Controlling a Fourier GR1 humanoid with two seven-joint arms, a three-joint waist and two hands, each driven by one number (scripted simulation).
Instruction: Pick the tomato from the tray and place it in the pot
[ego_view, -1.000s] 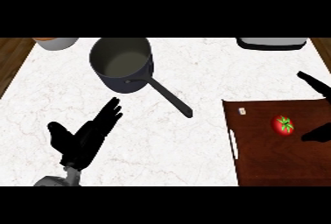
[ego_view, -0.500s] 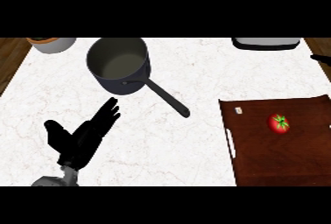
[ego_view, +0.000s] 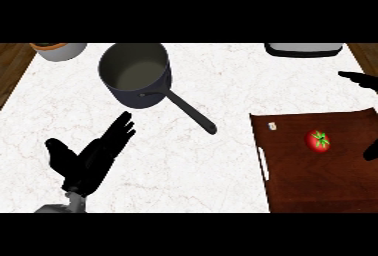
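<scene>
- White marbled counter top (ego_view: 184, 165) carries every item; bare wood shows beyond its far corners.
- Near left corner: the left hand (ego_view: 88, 160) rests with fingers straight and released, holding nothing.
- Near right corner: a dark brown rectangular wooden tray (ego_view: 310, 185) lies flat. It holds the round red tomato with a green stalk (ego_view: 319, 140), lying toward the middle of its far half, plus a small pale item near its far left corner, too small to identify.
- Right edge: only black tips of the right hand (ego_view: 362, 78) show, apart from the tomato; finger state cannot be told.
- Step in hand, as judged: bring the right hand over the tomato, descend from above, and close round its sides.
- Far left: a dark grey round metal pot with a long black handle (ego_view: 136, 75) stands upright and appears empty.
- Far edge: a pale cup at the left corner and a grey-and-white object at the right are partly cut off.
</scene>
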